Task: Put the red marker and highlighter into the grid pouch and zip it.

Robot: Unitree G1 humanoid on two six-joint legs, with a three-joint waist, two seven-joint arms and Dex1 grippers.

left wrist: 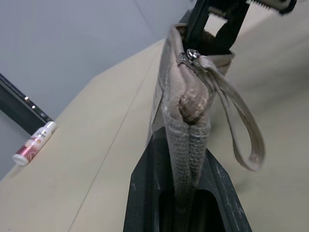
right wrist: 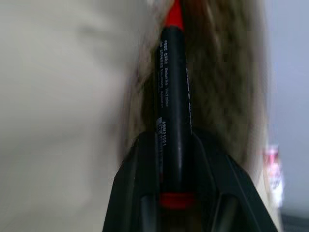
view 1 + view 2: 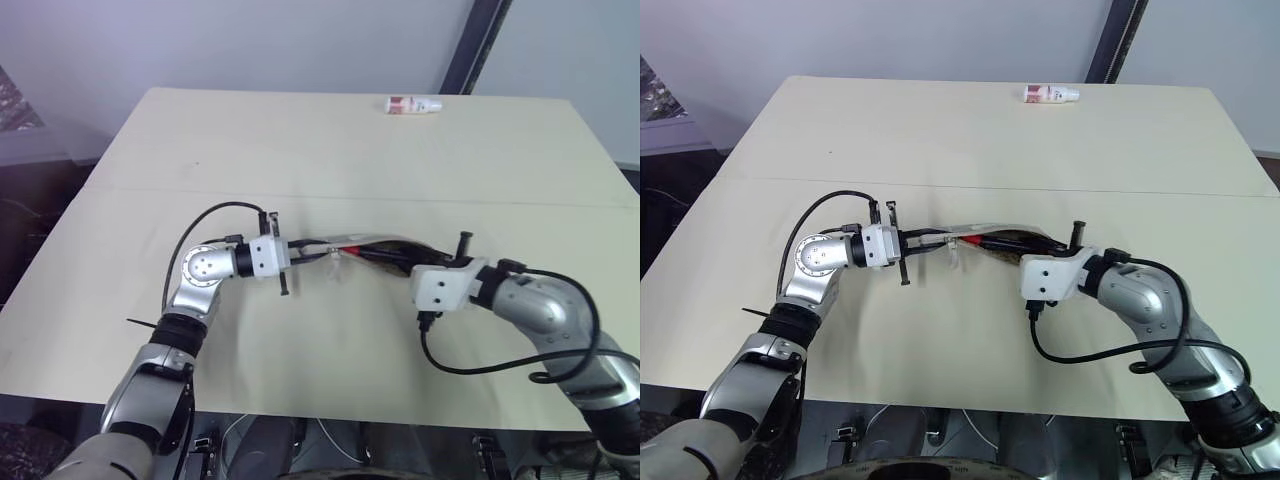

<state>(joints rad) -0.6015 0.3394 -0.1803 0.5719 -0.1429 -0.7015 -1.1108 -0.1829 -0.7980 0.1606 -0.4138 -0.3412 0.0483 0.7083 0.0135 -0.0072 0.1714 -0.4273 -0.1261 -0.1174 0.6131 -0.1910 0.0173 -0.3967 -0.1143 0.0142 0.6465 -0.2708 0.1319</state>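
The grid pouch [image 3: 372, 242], grey fabric with a pull cord [image 1: 241, 130] at its zip, hangs lifted over the middle of the table. My left gripper [image 3: 312, 252] is shut on one end of it, with the fabric pinched between the black fingers [image 1: 145, 193]. From the other side my right gripper [image 3: 1012, 252] is shut on the red marker [image 2: 172, 96]. The marker's black barrel lies between the fingers and its red end [image 3: 973, 242] points into the pouch's open mouth. The highlighter is out of view.
A small white bottle with a red label [image 3: 413, 104] lies at the table's far edge. The beige table [image 3: 300, 150] stretches bare around the arms. A dark post stands behind the far edge, right of the middle.
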